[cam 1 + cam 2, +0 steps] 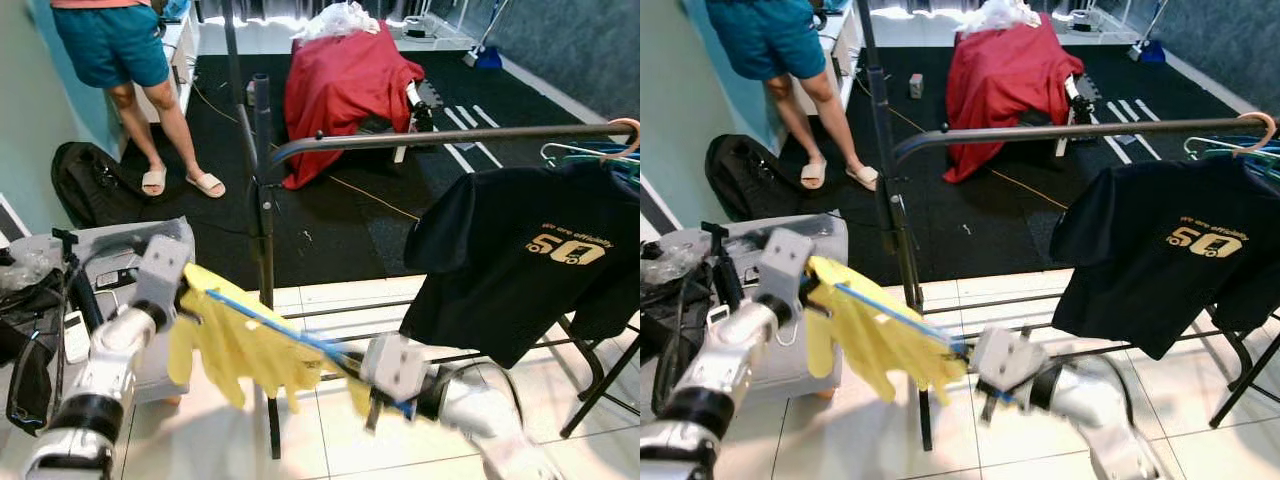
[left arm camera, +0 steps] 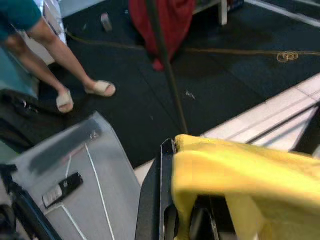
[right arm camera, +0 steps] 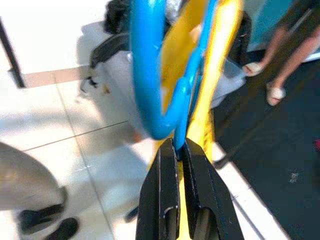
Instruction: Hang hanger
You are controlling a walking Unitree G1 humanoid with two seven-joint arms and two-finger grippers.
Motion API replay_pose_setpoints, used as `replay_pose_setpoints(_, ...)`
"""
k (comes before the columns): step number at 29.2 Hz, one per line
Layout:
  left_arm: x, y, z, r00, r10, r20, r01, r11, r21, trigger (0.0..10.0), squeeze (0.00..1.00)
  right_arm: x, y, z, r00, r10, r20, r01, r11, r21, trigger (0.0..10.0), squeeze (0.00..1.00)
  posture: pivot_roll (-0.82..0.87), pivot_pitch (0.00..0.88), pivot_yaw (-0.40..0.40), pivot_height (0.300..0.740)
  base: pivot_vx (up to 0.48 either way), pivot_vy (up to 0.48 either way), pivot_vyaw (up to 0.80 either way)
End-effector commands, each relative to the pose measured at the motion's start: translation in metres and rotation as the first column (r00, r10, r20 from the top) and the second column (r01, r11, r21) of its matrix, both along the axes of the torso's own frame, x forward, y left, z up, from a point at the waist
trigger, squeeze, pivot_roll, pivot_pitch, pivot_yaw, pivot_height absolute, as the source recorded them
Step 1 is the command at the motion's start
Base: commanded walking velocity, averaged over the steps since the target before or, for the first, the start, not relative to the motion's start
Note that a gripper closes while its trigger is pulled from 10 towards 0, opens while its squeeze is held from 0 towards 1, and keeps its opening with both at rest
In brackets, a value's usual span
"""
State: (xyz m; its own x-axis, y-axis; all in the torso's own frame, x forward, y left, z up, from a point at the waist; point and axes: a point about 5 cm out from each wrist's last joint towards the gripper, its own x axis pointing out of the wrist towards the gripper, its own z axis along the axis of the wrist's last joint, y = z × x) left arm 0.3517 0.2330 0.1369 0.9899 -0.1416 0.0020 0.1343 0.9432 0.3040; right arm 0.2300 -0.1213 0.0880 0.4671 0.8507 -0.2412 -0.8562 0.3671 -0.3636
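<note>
Yellow fabric, a garment [image 1: 240,345] draped on a blue hanger [image 1: 290,335], spans the foreground between the two arms, low in front of the clothes rack and well below its dark horizontal rail [image 1: 440,138]. At far left, a grey case [image 1: 125,300] lies on the tiled floor beside black bags; a person [image 1: 125,70] in teal shorts and pale sandals stands behind it on the black mat. The left gripper [image 1: 185,300] meets the upper left end of the garment; in the left wrist view one black finger [image 2: 152,200] lies against the yellow cloth, but whether the jaws are clenched cannot be told. The rack's upright pole [image 1: 262,200] stands just behind the hanger's middle. The right gripper [image 3: 179,150], lower and right of centre, has its jaws clenched on the blue hanger near the hook. A red-covered object [image 1: 345,85] sits beyond. At right, a black T-shirt [image 1: 520,260] hangs from the rail.
</note>
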Motion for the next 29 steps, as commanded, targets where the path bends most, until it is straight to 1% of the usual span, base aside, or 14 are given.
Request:
replay_pose_setpoints(1, 0.004, 0.024, 0.02, 0.994, 0.093, 0.051, -0.093, 0.996, -0.017, 0.0, 0.0, -0.008, -0.009, -0.024, 0.997, -0.018, -0.075, 0.016, 1.0, -0.026, 10.0, 0.0, -0.1, 0.1, 0.011, 0.74, 0.0, 0.0, 0.0)
replay_pose_setpoints(4, 0.006, 0.033, 0.031, 0.991, 0.109, 0.078, -0.108, 0.994, -0.006, 0.0, 0.0, -0.006, -0.02, -0.042, 0.989, -0.125, -0.084, 0.122, 0.992, -0.039, 10.0, 0.0, -0.1, 0.1, 0.011, 0.74, 0.0, 0.0, 0.0)
replay_pose_setpoints(6, 0.006, 0.036, 0.046, 0.983, 0.101, 0.153, -0.087, 0.992, -0.094, 0.0, 0.0, -0.001, -0.03, -0.052, 0.964, -0.241, -0.109, 0.235, 0.97, -0.065, 10.0, 0.0, -0.1, 0.098, 0.012, 0.74, 0.0, 0.0, 0.0)
replay_pose_setpoints(9, 0.003, 0.033, 0.058, 0.969, 0.079, 0.232, -0.04, 0.985, -0.166, 0.0, 0.0, 0.0, -0.038, -0.06, 0.934, -0.317, -0.163, 0.303, 0.947, -0.106, 10.0, 0.0, -0.1, 0.095, 0.009, 0.74, 0.0, 0.0, 0.0)
replay_pose_setpoints(12, 0.002, 0.031, 0.06, 0.965, 0.072, 0.252, -0.03, 0.986, -0.165, 0.0, 0.0, 0.001, -0.041, -0.06, 0.926, -0.329, -0.186, 0.312, 0.943, -0.119, 10.0, 0.0, -0.09, 0.092, 0.006, 0.74, 0.0, 0.0, 0.0)
replay_pose_setpoints(15, 0.0, 0.04, 0.057, 0.958, 0.154, 0.244, -0.13, 0.985, -0.112, 0.0, 0.0, 0.0, -0.047, -0.064, 0.914, -0.317, -0.255, 0.287, 0.946, -0.147, 10.0, 0.0, -0.09, 0.09, 0.004, 0.74, 0.0, 0.0, 0.0)
replay_pose_setpoints(18, 0.0, 0.04, 0.061, 0.95, 0.151, 0.273, -0.122, 0.985, -0.121, 0.0, 0.0, -0.007, -0.052, -0.079, 0.895, -0.31, -0.322, 0.241, 0.941, -0.235, 10.0, 0.0, -0.1, 0.091, 0.005, 0.74, 0.0, 0.0, 0.0)
replay_pose_setpoints(19, 0.0, 0.034, 0.063, 0.952, 0.101, 0.288, -0.06, 0.987, -0.146, 0.0, 0.0, -0.008, -0.054, -0.086, 0.893, -0.319, -0.319, 0.239, 0.934, -0.267, 10.0, 0.0, -0.09, 0.089, 0.005, 0.74, 0.0, 0.0, 0.0)
replay_pose_setpoints(21, 0.0, 0.034, 0.063, 0.952, 0.101, 0.288, -0.06, 0.987, -0.146, 0.0, 0.0, -0.008, -0.054, -0.086, 0.893, -0.319, -0.319, 0.239, 0.934, -0.267, 10.0, 0.0, -0.09, 0.089, 0.005, 0.74, 0.0, 0.0, 0.0)
replay_pose_setpoints(23, -0.006, 0.002, 0.049, 0.965, -0.168, 0.203, 0.192, 0.976, -0.104, 0.0, 0.0, 0.002, -0.05, -0.084, 0.9, -0.352, -0.259, 0.302, 0.929, -0.214, 10.0, 0.0, -0.09, 0.096, 0.015, 0.74, 0.0, 0.0, 0.0)
replay_pose_setpoints(25, -0.022, -0.031, 0.021, 0.899, -0.436, 0.043, 0.438, 0.898, -0.036, 0.0, 0.0, 0.018, -0.042, -0.064, 0.917, -0.354, -0.183, 0.347, 0.935, -0.071, 10.0, 0.0, -0.09, 0.102, 0.019, 0.74, 0.0, 0.0, 0.0)
replay_pose_setpoints(26, -0.022, -0.031, 0.021, 0.899, -0.436, 0.043, 0.438, 0.898, -0.036, 0.0, 0.0, 0.018, -0.042, -0.064, 0.917, -0.354, -0.183, 0.347, 0.935, -0.071, 10.0, 0.0, -0.09, 0.102, 0.019, 0.74, 0.0, 0.0, 0.0)
replay_pose_setpoints(28, -0.029, -0.042, 0.009, 0.864, -0.503, -0.019, 0.502, 0.864, -0.024, 0.0, 0.0, 0.024, -0.036, -0.051, 0.928, -0.341, -0.151, 0.344, 0.939, -0.008, 10.0, 0.0, -0.09, 0.104, 0.02, 0.74, 0.0, 0.0, 0.0)
replay_pose_setpoints(29, -0.034, -0.049, 0.001, 0.843, -0.535, -0.055, 0.534, 0.845, -0.029, 0.0, 0.0, 0.03, -0.028, -0.032, 0.943, -0.313, -0.11, 0.32, 0.946, 0.046, 10.0, 0.0, -0.09, 0.105, 0.019, 0.74, 0.0, 0.0, 0.0)
